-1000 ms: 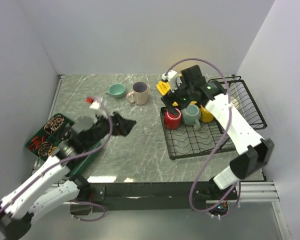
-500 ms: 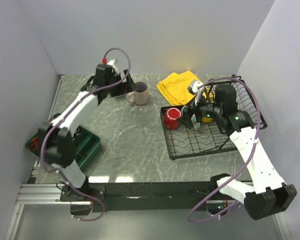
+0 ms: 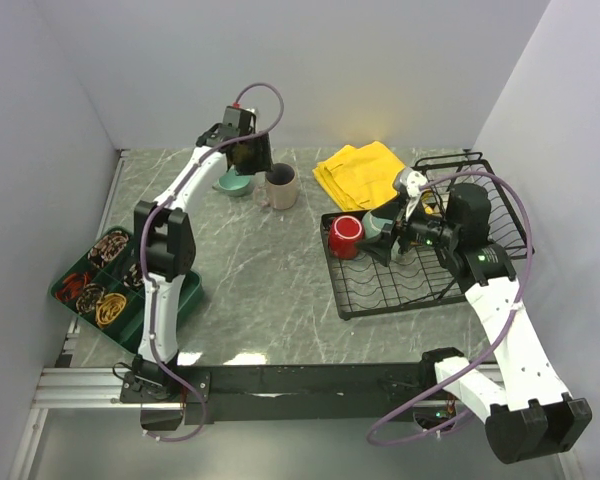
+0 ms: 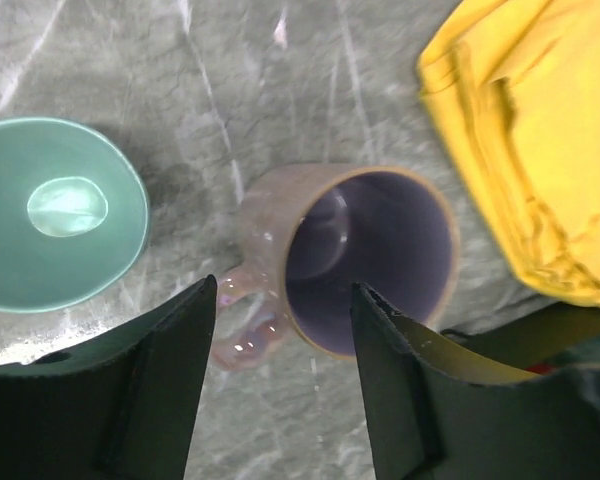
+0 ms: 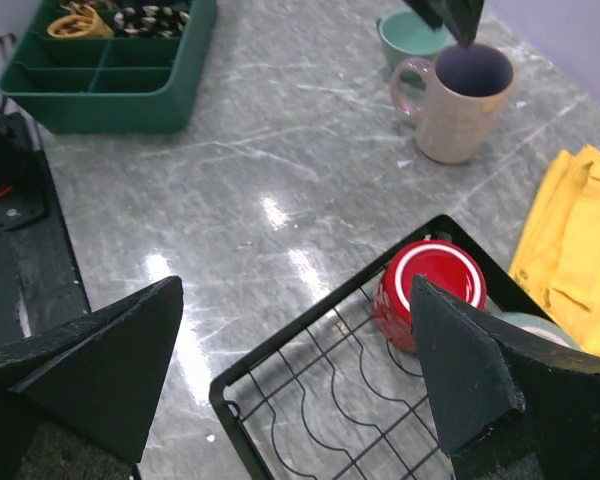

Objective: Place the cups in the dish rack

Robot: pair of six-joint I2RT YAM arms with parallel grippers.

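A beige-pink mug (image 3: 280, 185) stands upright on the table beside a small teal cup (image 3: 233, 182). My left gripper (image 3: 252, 160) hovers open just above them. In the left wrist view its open jaws (image 4: 284, 290) straddle the mug's (image 4: 365, 260) rim by the handle, with the teal cup (image 4: 55, 215) to the left. A red mug (image 3: 345, 236) sits upside down in the black wire dish rack (image 3: 420, 285), with a grey-teal mug (image 3: 370, 224) next to it. My right gripper (image 3: 385, 238) is open and empty over the rack (image 5: 280, 370), near the red mug (image 5: 430, 285). The yellow and cream mugs are hidden.
A folded yellow cloth (image 3: 358, 170) lies behind the rack and close to the beige-pink mug. A dark green compartmented tray (image 3: 110, 285) with small items sits at the left edge. White walls enclose the table on three sides.
My left arm swung from over the middle of the table to the far side and now sits over the beige-pink mug. My right gripper shifted only a little, staying near the red mug.
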